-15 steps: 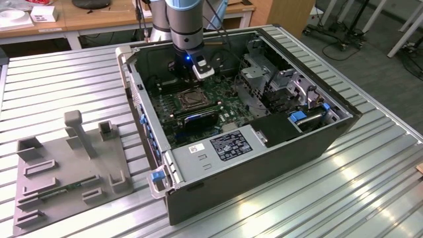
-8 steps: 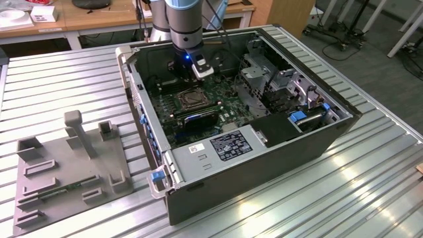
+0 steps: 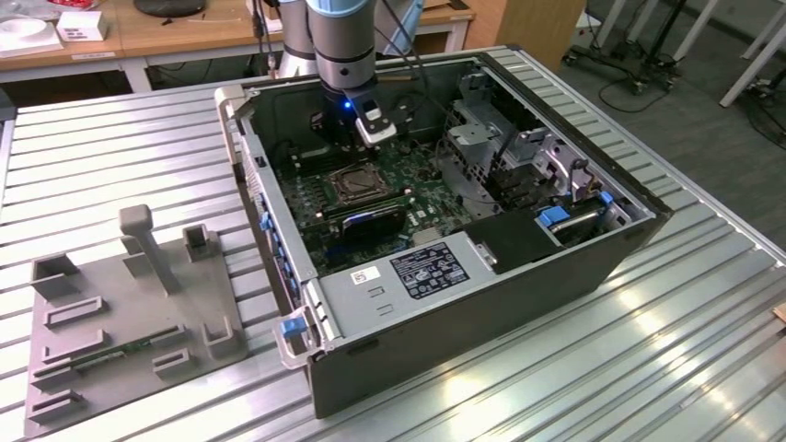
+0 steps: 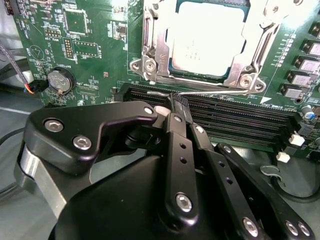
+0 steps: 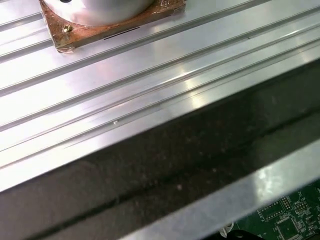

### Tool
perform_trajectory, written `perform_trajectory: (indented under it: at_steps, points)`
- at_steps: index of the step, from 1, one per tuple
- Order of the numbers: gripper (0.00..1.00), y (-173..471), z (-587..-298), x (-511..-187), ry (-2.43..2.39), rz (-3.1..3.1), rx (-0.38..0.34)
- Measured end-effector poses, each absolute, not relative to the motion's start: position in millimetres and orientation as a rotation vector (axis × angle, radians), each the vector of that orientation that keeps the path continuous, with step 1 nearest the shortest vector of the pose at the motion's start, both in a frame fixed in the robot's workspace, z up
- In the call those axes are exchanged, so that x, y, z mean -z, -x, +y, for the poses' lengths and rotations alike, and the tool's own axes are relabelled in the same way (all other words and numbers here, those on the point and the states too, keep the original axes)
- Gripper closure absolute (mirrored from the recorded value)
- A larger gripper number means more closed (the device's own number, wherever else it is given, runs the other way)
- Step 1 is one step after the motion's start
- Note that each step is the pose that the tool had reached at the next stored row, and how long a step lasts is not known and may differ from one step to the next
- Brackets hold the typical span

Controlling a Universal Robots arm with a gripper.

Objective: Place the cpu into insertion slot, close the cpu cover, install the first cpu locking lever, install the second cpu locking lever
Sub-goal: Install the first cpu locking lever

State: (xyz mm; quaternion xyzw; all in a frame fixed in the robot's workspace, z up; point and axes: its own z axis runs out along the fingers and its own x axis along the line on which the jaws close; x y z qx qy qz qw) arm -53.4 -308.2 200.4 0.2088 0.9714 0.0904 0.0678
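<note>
1. The computer case (image 3: pixel 516 276) lies open on the ribbed table (image 3: pixel 123 138), green board (image 4: pixel 95 30) inside.
2. The gripper (image 4: pixel 176 102) is pressed together, apparently pinching the thin wire lever (image 4: pixel 220 92) beside the socket (image 4: pixel 150 60).
3. The cover (image 4: pixel 157 30) lies flat over the chip (image 4: pixel 207 37), already seated.
4. Judged step: the first locking lever; it needs pushing down and hooking under its catch.

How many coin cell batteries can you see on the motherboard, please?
1: the coin cell battery sits on the motherboard, away from the socket; the gripper may hide others.
</note>
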Motion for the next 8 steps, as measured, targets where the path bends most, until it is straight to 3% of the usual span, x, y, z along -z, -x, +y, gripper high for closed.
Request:
perform_trajectory:
  at_steps: [8]
  points:
    - [0.89,53.4,-308.3,-200.0,-0.626,2.925,-0.25]
